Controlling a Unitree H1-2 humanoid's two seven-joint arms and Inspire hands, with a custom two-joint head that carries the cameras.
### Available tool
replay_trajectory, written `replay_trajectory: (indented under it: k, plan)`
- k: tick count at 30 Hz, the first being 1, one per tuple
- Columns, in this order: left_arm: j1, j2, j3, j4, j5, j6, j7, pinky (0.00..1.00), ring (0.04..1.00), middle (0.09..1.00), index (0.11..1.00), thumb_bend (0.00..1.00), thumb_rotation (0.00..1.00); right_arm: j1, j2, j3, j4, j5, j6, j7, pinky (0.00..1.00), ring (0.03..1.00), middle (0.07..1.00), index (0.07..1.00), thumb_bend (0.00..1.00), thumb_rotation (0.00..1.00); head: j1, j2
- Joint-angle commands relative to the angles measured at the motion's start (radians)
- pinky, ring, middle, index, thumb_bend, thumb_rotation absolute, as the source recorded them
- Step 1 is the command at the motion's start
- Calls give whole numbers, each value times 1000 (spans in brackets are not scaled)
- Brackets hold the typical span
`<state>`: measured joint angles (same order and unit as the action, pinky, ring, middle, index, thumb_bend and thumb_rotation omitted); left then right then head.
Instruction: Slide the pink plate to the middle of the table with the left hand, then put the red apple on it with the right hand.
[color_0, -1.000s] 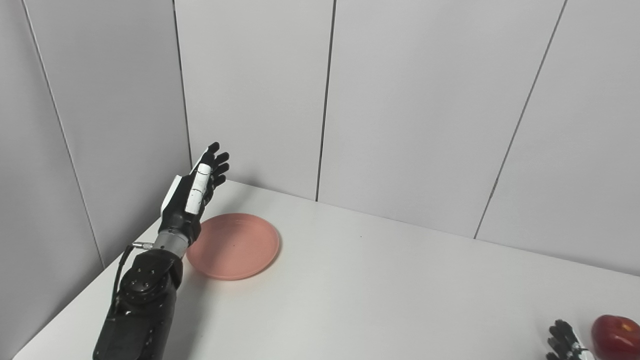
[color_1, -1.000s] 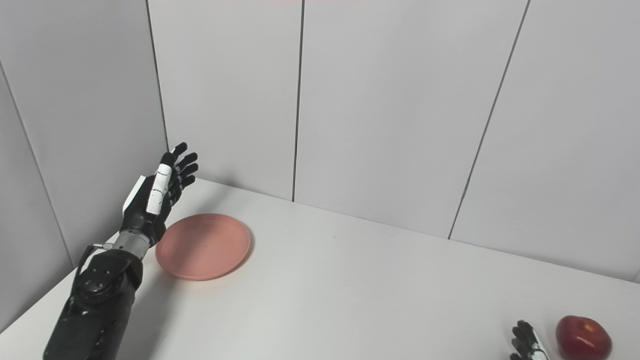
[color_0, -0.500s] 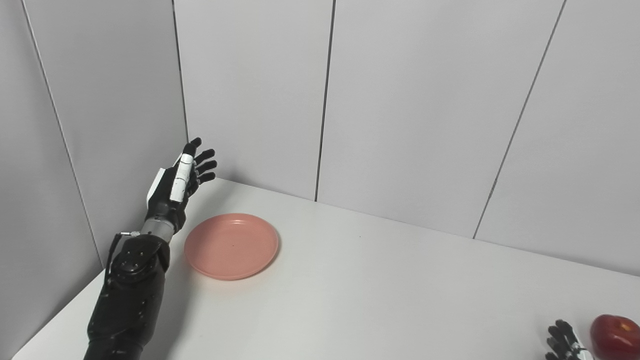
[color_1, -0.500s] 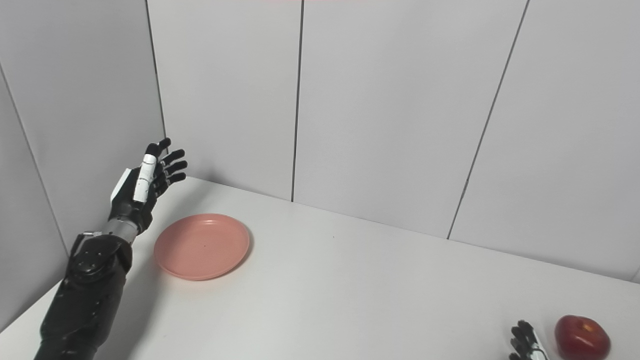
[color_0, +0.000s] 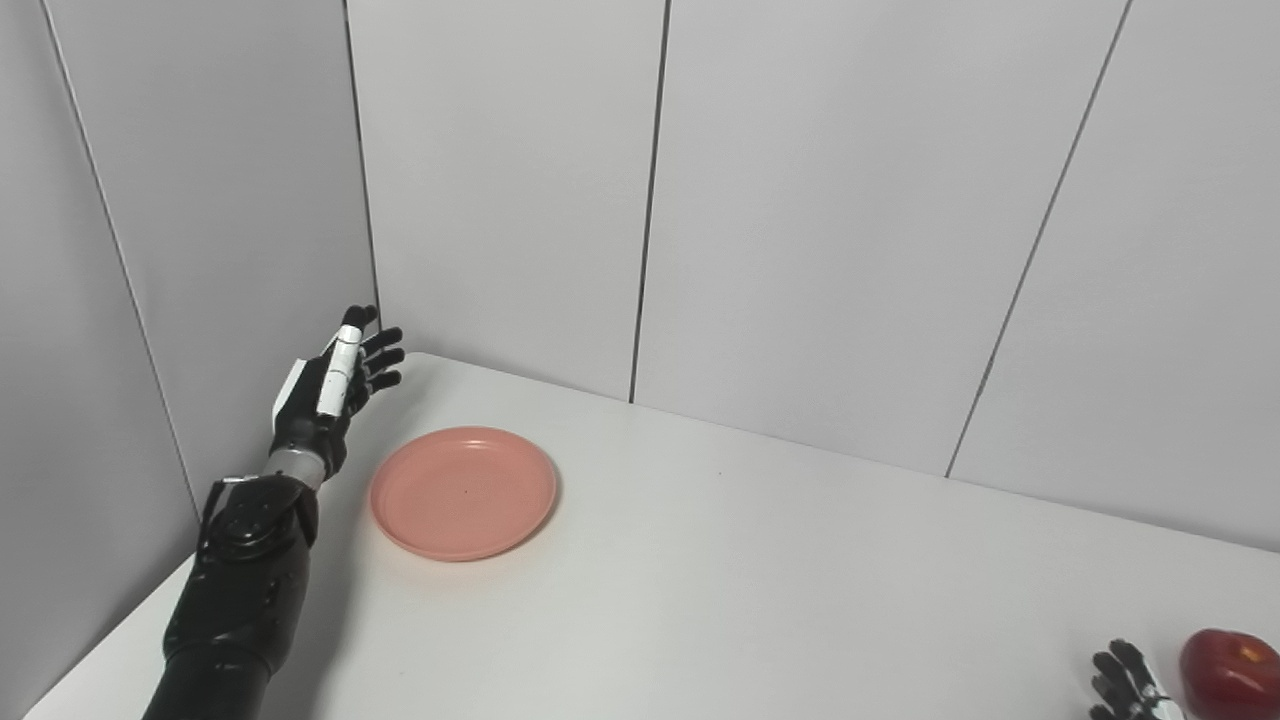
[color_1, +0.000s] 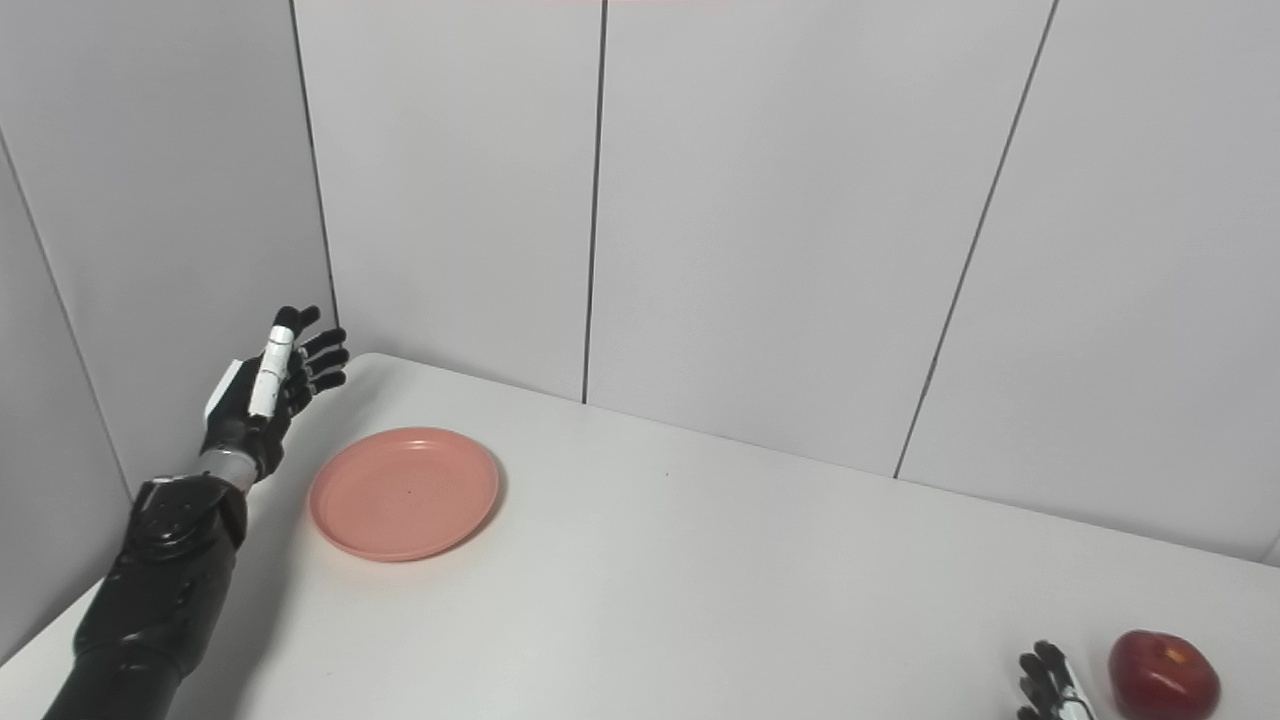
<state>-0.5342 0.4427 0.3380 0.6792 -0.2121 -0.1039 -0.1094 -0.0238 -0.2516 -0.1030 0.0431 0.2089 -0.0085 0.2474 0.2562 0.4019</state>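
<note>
My left hand (color_0: 330, 385) is raised over the far left corner of the table (color_0: 760, 580), fingers spread and pointing up toward the wall panels (color_0: 820, 200), palm turned toward the middle of the table. It holds nothing. It sits to the left of the pink plate (color_0: 464, 492) with a clear gap between them, not touching. How high it floats off the tabletop I cannot judge. My forearm (color_0: 235, 600) runs down out of the bottom edge on the left.

Pink plate: flat on the table, left part, near the back corner. Whole rim visible, a small dark speck near its centre.

My right hand (color_1: 1050, 690): only the dark fingertips and a bit of white casing show at the bottom edge; the rest is cut off. The visible fingers look spread and grip nothing, but the palm and thumb are out of frame. It sits just left of the red apple (color_1: 1163, 675), not touching as far as I can see.

Red apple: on the table at the near right corner, stem dimple upward; in the left eye view its right side is clipped by the frame.
</note>
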Motion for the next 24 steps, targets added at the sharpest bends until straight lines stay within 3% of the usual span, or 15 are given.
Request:
replay_trajectory:
  k: [1, 10, 19, 24]
  plan:
    - [-79, 46, 4, 18, -12, -59, -6, 797, 827, 836, 904, 827, 961, 28, 10, 14, 14, -1, 9, 4, 1000, 999, 966, 975, 764, 1000, -1, 1]
    - [-112, 56, 16, 194, -47, -132, -45, 779, 814, 819, 909, 811, 957, 35, 9, 18, -8, 3, 21, -1, 1000, 999, 966, 975, 758, 1000, -5, 8]
    - [-121, 55, 9, 335, -80, -174, -89, 882, 875, 874, 937, 778, 963, 41, 5, 18, -27, 7, 32, -3, 1000, 996, 963, 968, 780, 1000, -6, 21]
    - [-122, 45, 11, 393, -86, -195, -74, 894, 885, 872, 921, 800, 944, 43, 4, 20, -38, 2, 40, -9, 1000, 995, 962, 967, 775, 1000, -4, 23]
